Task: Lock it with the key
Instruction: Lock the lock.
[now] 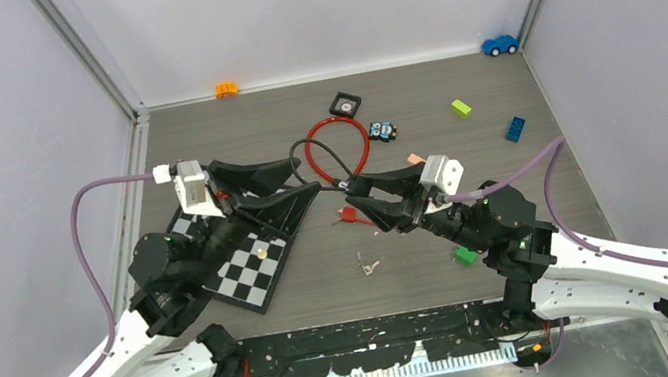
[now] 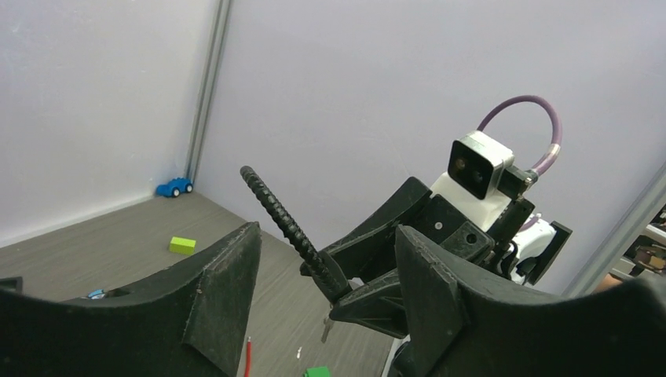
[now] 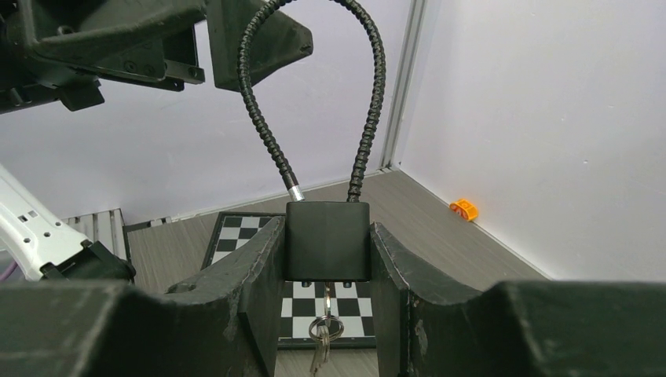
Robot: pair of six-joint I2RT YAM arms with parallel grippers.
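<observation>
A black padlock (image 3: 327,239) with a black ribbed cable shackle (image 3: 369,118) is held above the table, and my right gripper (image 3: 327,271) is shut on its body. A key (image 3: 388,192) sits in the slot under the lock, with a ring of more keys (image 3: 320,334) hanging from it. In the top view the right gripper (image 1: 359,197) meets my left gripper (image 1: 311,179) over the table's middle. In the left wrist view the left gripper (image 2: 322,271) stands open, with the cable (image 2: 287,224) rising between its fingers and touching neither.
A chessboard (image 1: 242,269) lies under the left arm. A red cable loop (image 1: 363,138), loose keys (image 1: 370,266), a green block (image 1: 465,255), a lime brick (image 1: 461,108), a blue brick (image 1: 515,127), a blue car (image 1: 499,45) and an orange brick (image 1: 226,89) are scattered about.
</observation>
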